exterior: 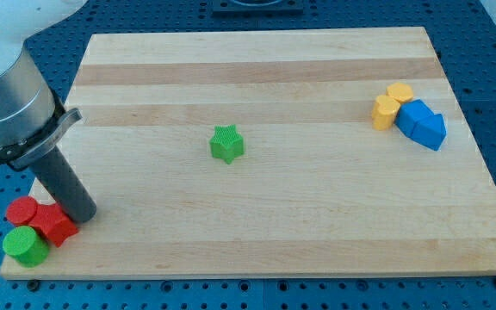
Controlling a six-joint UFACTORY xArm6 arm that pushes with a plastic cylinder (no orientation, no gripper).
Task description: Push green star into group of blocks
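My tip (81,213), a plain rod with no pincer to open or close, sits at the bottom-left corner, touching the red blocks (43,219) above the green cylinder (26,246). The green star (226,144) lies mid-board, well apart. Best approach: circle behind the star's far right side, then push steadily toward this corner group.

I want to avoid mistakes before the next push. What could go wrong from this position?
1. My tip touches the red blocks near the green cylinder; moving off may scatter them, maybe off the board's edge.
2. The green star sits alone mid-board, far from both groups; a long off-centre push may let it slip sideways.
3. Yellow blocks and blue blocks could be knocked apart.
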